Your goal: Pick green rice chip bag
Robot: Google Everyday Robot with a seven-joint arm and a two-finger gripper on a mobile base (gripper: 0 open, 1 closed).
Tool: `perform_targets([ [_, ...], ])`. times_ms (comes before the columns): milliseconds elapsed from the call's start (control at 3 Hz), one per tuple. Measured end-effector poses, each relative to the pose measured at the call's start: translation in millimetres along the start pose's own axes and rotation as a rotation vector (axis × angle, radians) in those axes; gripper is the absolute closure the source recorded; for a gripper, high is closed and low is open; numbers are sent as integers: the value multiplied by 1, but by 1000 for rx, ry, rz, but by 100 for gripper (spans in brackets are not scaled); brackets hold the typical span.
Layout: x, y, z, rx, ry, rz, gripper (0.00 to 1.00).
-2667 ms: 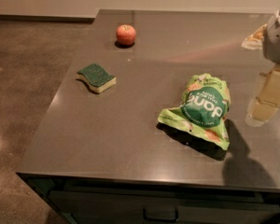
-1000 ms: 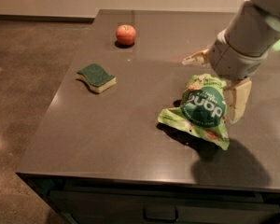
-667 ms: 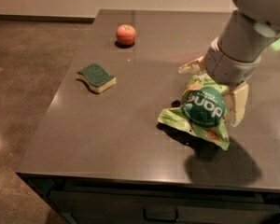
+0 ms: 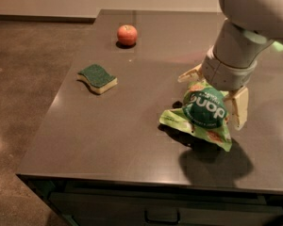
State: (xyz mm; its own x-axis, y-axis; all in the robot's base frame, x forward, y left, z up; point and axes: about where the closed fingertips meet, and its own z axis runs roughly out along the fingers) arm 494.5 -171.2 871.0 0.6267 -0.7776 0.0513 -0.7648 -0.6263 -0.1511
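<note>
1. The robot arm's tool (image 4: 210, 101) hangs over the far end of the green rice chip bag (image 4: 203, 113), its fingers (image 4: 239, 108) spread wide, one at each side of the bag.
2. The bag lies crumpled on the right of the dark worktop (image 4: 127, 140), round logo up.
3. A green-topped sponge (image 4: 97, 77) sits to the left; a round red fruit (image 4: 127, 35) lies farther back.

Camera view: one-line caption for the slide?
Gripper, fingers open, straddles the green rice chip bag on the table; sponge and red fruit sit further left.
</note>
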Motion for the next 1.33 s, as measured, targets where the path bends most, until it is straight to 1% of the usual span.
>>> perform_targets([
  [333,0,2,3,-19,13,-26,0],
  [667,0,3,4,-24,15,-31,0],
  [1000,-6,6,12,-41,2,-48,18],
  [1333,-9,8,14,-49,-5,-57,41],
])
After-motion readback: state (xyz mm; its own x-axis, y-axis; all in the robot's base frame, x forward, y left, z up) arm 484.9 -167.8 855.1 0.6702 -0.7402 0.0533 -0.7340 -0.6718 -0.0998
